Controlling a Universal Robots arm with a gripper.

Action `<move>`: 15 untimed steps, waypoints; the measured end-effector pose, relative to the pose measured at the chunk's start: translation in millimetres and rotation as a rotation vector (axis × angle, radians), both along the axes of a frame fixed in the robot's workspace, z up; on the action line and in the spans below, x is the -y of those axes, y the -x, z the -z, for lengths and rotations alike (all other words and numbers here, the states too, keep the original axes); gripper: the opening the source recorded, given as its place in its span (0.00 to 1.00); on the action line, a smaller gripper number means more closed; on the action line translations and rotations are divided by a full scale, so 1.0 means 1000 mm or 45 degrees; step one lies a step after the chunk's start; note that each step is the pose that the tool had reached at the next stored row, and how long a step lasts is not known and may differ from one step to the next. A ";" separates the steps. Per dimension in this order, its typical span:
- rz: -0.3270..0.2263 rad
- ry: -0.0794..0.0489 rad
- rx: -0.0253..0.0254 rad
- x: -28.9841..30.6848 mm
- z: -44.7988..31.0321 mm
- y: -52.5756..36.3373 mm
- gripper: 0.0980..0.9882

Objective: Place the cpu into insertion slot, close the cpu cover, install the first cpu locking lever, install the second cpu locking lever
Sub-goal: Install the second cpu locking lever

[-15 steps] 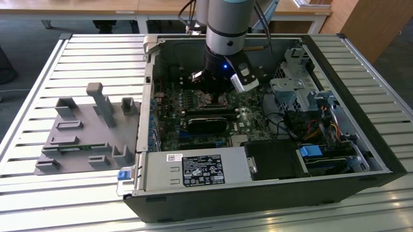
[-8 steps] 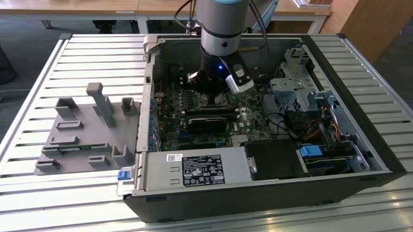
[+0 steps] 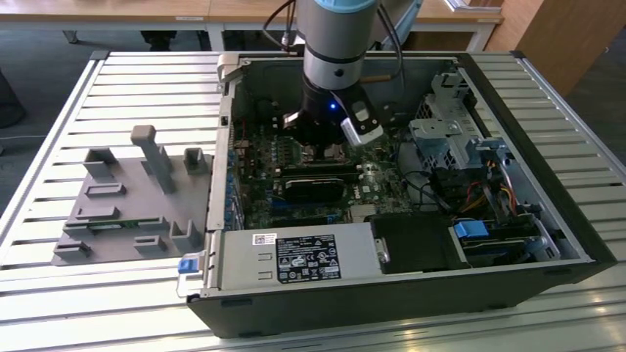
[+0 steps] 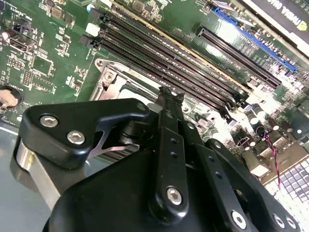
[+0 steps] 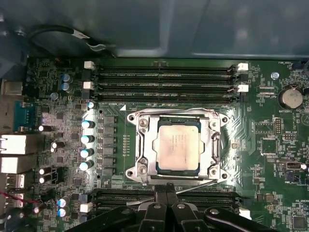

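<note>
The cpu (image 5: 177, 146), a flat square silver chip, lies in its socket on the green motherboard. The cpu cover (image 5: 145, 145), a silvery frame with a square window, lies flat around it. A thin metal locking lever (image 5: 197, 185) runs slanted along the socket edge closest to my gripper (image 5: 166, 189). Another lever (image 5: 174, 111) lies along the opposite edge. The black fingertips are pressed together at that socket edge, right beside the slanted lever. In the second wrist view my gripper (image 4: 170, 95) stands at the socket's frame (image 4: 108, 79). In the exterior view my gripper (image 3: 321, 147) is low inside the open computer case.
Memory slots (image 5: 169, 79) run along the socket's far side, with more slots behind the fingers. Capacitors (image 5: 87, 145) stand beside the socket. A black card (image 3: 313, 187), a power supply (image 3: 303, 257) and a drive cage (image 3: 450, 132) crowd the case. A grey fixture (image 3: 127, 198) lies on the slatted table.
</note>
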State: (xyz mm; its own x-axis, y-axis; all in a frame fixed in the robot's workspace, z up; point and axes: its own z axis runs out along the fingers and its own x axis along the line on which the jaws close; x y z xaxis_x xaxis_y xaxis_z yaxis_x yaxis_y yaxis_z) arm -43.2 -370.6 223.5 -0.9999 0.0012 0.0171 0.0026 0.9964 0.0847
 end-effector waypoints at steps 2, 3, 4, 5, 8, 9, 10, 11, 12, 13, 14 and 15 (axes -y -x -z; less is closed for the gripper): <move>0.000 -0.020 -0.0001 0.0023 0.0000 0.0006 0.01; 0.000 -0.030 -0.0001 0.0033 0.0000 0.0011 0.01; 0.000 -0.039 -0.0001 0.0046 0.0000 0.0017 0.01; 0.000 -0.046 -0.0001 0.0059 0.0000 0.0023 0.01; 0.000 -0.056 0.0001 0.0098 0.0000 0.0038 0.01; 0.001 -0.058 -0.0001 0.0105 0.0000 0.0045 0.01; 0.002 -0.059 0.0000 0.0108 0.0001 0.0053 0.01; 0.005 -0.060 0.0002 0.0109 0.0002 0.0061 0.01; 0.009 -0.062 0.0002 0.0110 0.0004 0.0070 0.01; 0.012 -0.063 0.0003 0.0111 0.0007 0.0077 0.01; 0.015 -0.064 0.0004 0.0111 0.0012 0.0082 0.01; 0.017 -0.066 0.0004 0.0113 0.0018 0.0085 0.01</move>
State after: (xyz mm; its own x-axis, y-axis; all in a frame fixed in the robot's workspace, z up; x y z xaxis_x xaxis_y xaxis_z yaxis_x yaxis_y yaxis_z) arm -51.8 -381.8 221.8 -0.9998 0.0135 0.0171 0.0158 0.9906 0.1360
